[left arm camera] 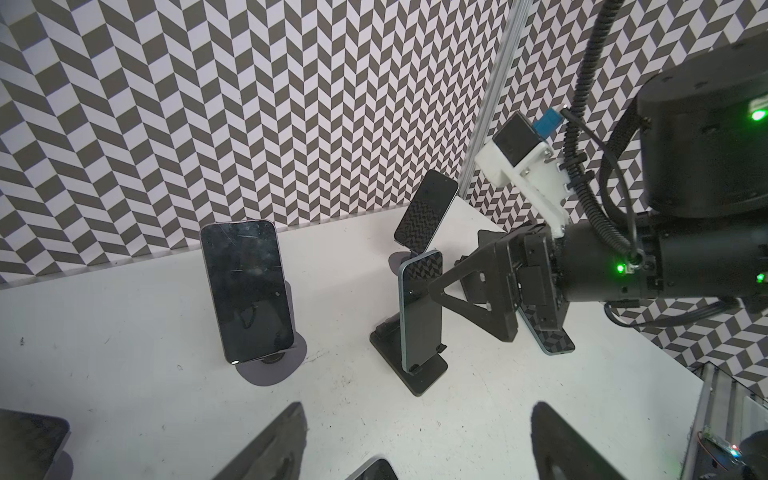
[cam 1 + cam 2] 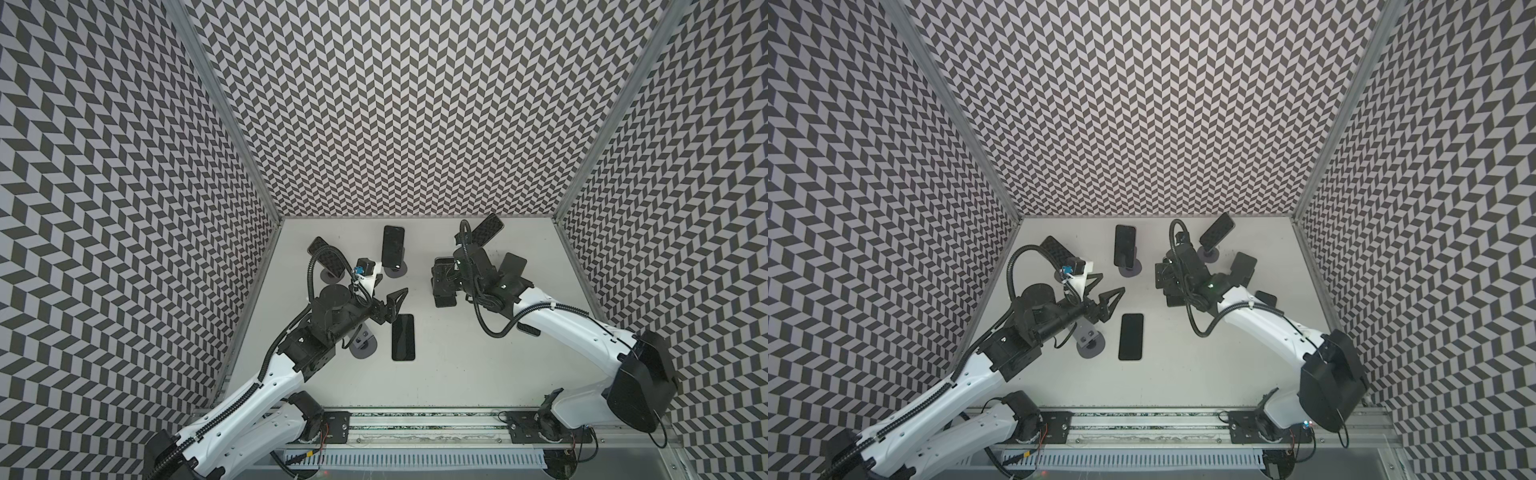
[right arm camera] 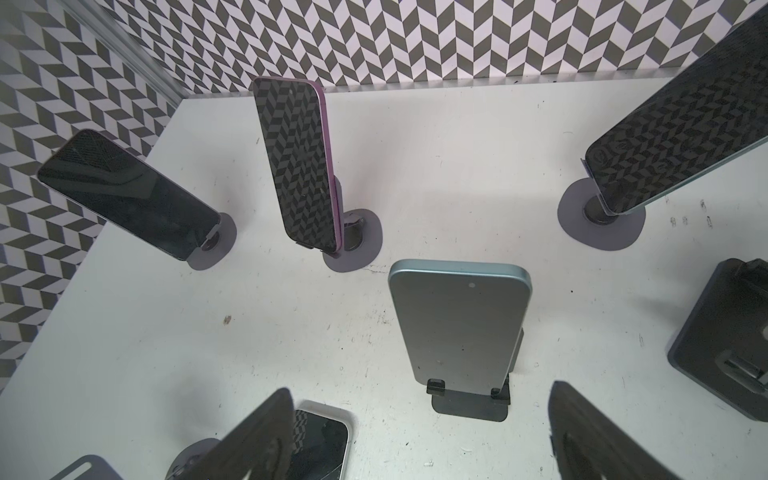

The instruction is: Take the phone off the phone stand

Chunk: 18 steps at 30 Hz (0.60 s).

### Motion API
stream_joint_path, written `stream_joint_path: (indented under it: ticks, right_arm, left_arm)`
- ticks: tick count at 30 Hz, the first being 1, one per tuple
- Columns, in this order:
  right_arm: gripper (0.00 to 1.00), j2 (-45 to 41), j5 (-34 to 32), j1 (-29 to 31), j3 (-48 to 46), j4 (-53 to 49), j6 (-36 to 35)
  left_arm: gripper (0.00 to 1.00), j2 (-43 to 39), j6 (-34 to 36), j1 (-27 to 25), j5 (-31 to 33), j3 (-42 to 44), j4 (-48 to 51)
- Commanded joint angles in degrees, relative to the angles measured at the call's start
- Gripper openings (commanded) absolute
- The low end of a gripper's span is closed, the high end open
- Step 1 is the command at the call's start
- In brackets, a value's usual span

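Nearest the arm bases, low centre in both top views, a flat phone (image 2: 403,337) lies dark face up on the white table (image 2: 457,374). It is just beside a grey stand (image 2: 363,343) that holds nothing.

Just beyond the flat phone, left of centre in the top views, we note the left gripper (image 1: 417,409). Its jaws are parted with nothing between them, and it hangs above the table.

Right of centre is the right gripper (image 3: 422,386), with jaws spread wide, released, grasping nothing. Straight ahead of it, at the centre of the right wrist view, the teal phone (image 3: 459,324) sits in its black stand (image 3: 469,405). The phone leans back, its bottom edge caught in two small clips. In the left wrist view one finger (image 1: 500,299) of the right gripper overlaps the phone's edge. We cannot tell whether it touches.

At the right edge of the right wrist view is a second black stand (image 3: 723,332), unoccupied.

Farthest back, three phones rest on round grey bases.
- The purple-edged phone (image 3: 299,166) stands nearly upright, upper centre-left.
- The dark phone (image 3: 129,195) is tilted, upper left.
- The third phone (image 3: 681,137) is tilted, upper right.

Several screens mirror the chevron walls (image 2: 415,104). Any lettering on the phones or stands is too small or dark for us to read.
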<state>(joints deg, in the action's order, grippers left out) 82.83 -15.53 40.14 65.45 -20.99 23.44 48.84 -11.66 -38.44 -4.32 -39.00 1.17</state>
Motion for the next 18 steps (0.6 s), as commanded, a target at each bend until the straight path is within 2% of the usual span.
stream_joint_path:
  ticks: [1, 10, 18]
  right_arm:
    - [0.93, -0.78, -0.68, 0.38, 2.21, 1.44, 1.45]
    - [0.93, -0.9, 3.04, 0.38, 2.22, 0.08, 3.37]
    - [0.93, 0.61, 1.51, 0.38, 2.43, 1.43, 3.02]
  left_arm:
    - [0.85, 0.2, -0.38, 0.44, 0.21, -0.74, -1.89]
    - [0.84, 2.04, -2.45, 0.64, 2.67, -1.2, -4.06]
    - [0.85, 4.55, -3.9, 1.25, 2.31, -3.68, -3.82]
